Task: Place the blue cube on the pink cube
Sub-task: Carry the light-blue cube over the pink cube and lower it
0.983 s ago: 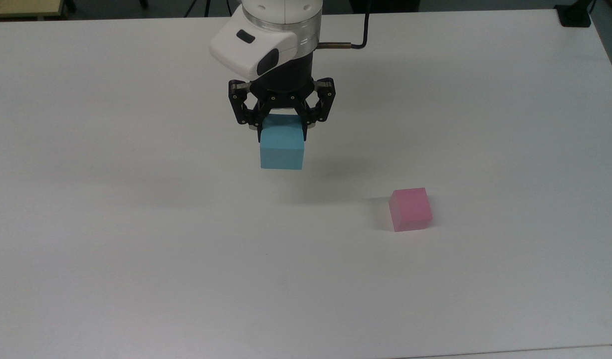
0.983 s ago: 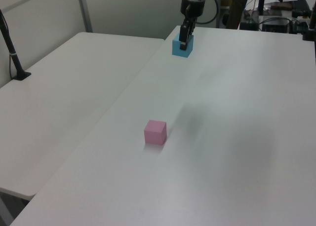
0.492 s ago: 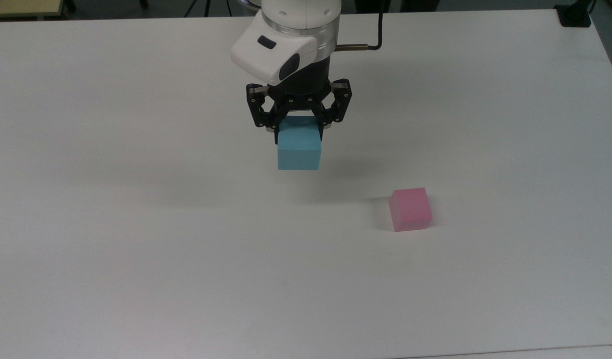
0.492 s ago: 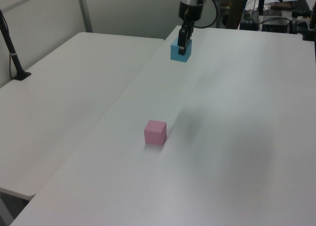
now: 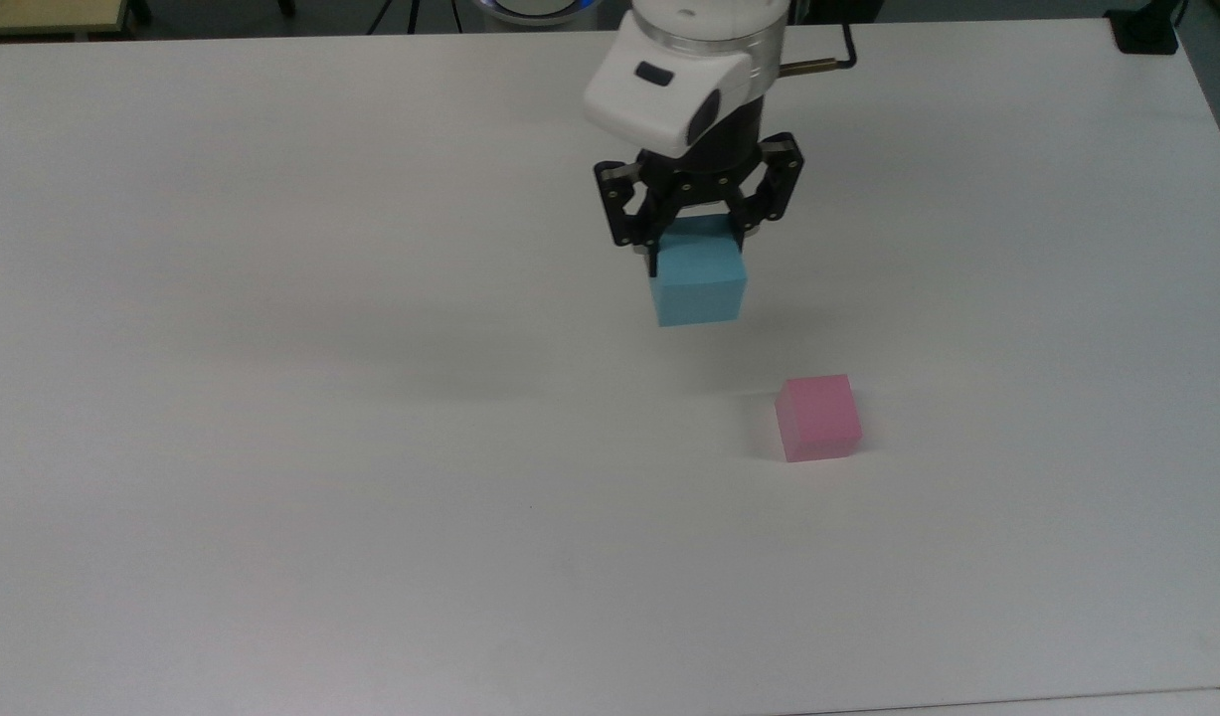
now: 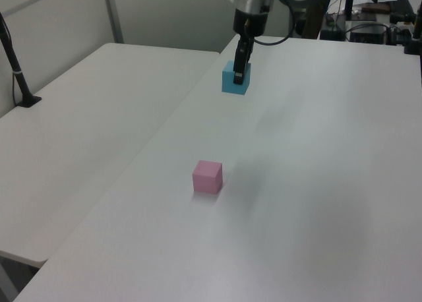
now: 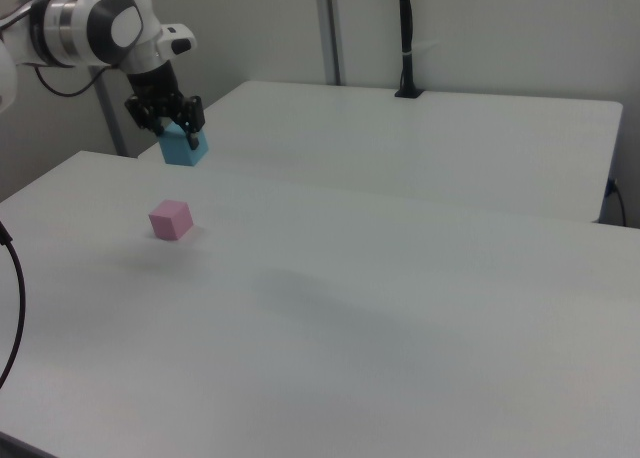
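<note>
Pink cube (image 5: 818, 418) resting on the white table (image 5: 271, 447), nearer the top view's lower edge. Beyond it, toward the top view's upper left, the gripper (image 5: 697, 244) clamps the blue cube (image 5: 700, 284), suspended above the tabletop, well apart from the pink cube.

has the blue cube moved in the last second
Yes. Held in the tool, the blue cube has shifted toward the top view's right, closer to the pink cube, which has stayed put.
</note>
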`<state>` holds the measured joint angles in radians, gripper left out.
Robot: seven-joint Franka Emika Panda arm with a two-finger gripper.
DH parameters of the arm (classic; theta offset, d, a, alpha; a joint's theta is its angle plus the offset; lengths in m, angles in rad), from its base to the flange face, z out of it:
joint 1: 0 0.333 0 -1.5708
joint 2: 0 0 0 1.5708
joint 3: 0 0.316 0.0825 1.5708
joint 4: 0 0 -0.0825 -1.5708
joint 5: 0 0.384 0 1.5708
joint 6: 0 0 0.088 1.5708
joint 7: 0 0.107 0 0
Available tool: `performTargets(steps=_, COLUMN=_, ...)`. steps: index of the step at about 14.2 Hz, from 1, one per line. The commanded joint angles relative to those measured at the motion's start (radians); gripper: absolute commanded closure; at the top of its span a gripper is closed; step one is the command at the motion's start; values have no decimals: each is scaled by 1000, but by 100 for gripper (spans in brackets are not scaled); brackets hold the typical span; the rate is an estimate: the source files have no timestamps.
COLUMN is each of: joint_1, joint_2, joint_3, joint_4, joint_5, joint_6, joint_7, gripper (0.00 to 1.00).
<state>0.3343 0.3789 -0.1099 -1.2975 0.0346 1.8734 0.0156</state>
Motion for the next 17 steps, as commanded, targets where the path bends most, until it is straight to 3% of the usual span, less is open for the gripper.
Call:
performTargets(steps=1, joint_1=8, joint_2=-11, joint_3=35, joint_4=-5, joint_5=22, joint_6=-14, joint_7=32, gripper=47)
performTargets(steps=10, joint_1=115, joint_2=93, joint_3=49, joint_4=-9, joint_5=2, joint_6=99, joint_7=202, gripper=47)
performTargets(steps=17, joint_1=129, joint_2=193, joint_3=47, joint_4=-5, joint_5=-36, joint_6=220, joint_7=227, gripper=47)
